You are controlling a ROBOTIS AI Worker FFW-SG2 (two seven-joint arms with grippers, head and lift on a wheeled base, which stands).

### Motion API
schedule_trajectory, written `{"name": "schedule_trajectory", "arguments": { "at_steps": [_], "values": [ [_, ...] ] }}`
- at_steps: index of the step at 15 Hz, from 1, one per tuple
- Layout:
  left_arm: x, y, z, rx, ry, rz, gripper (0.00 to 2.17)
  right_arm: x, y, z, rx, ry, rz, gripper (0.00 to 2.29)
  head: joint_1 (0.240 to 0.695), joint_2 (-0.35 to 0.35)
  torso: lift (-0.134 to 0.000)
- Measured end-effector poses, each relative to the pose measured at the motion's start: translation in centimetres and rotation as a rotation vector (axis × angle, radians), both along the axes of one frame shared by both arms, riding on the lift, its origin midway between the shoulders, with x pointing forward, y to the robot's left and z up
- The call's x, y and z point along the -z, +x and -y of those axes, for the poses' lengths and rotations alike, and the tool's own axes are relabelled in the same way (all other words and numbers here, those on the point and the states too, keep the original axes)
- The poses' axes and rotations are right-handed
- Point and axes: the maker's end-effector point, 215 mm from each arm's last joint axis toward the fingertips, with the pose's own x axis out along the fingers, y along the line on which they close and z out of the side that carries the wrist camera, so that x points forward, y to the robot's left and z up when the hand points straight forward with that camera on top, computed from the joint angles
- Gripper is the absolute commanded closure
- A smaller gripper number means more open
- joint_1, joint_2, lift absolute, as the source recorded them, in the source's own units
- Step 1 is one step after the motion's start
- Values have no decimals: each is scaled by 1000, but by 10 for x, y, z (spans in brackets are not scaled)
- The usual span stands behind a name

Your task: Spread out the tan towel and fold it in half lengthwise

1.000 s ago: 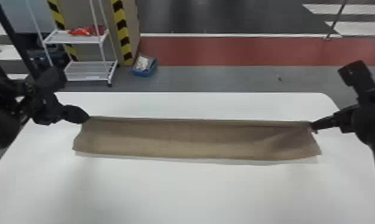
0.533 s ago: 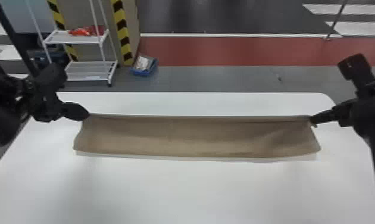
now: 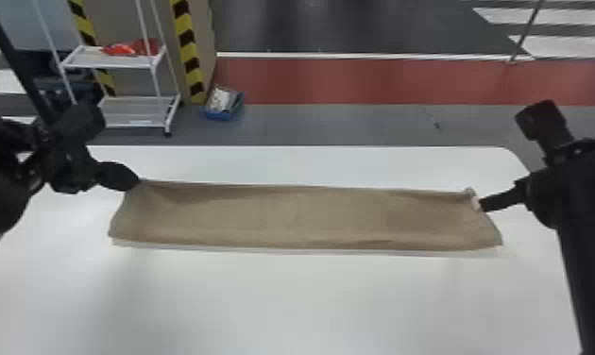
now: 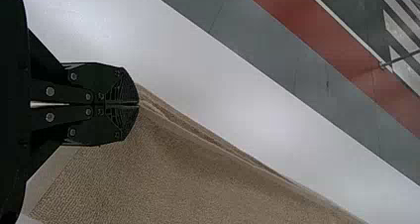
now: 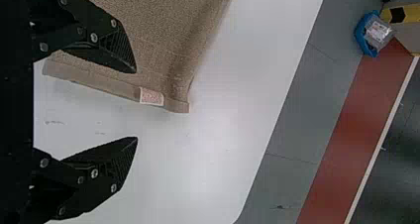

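Across the middle of the white counter (image 3: 301, 302), the tan towel (image 3: 301, 217) extends as a long strip, nine to three o'clock. Left hand (image 3: 138, 182), towel's ten o'clock: closed, pinching the corner. Right hand (image 3: 481, 205), three o'clock: wide open, empty, near the pale tag (image 5: 151, 96).

Tan towel (image 3: 301, 217) — across white table (image 3: 287, 302)

Plain tan towel (image 3: 301, 217), white table (image 3: 292, 302), black fingers (image 4: 124, 104), brick-red floor band (image 3: 381, 80), yellow-and-black striped post (image 3: 188, 47).
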Motion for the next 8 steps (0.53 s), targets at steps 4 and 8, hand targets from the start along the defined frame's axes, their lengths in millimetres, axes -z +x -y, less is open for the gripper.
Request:
{"name": "schedule_trajectory", "arguments": {
  "at_steps": [4,8],
  "values": [
    [-7,11,-6,-55,-25,91,-1,10,-11,5,11,4,-13,80,695,-22,-125],
    [-11,6,-10,-72,-53,117,66,8,-17,10,24,17,0,80,695,-23,-125]
  ]
}}
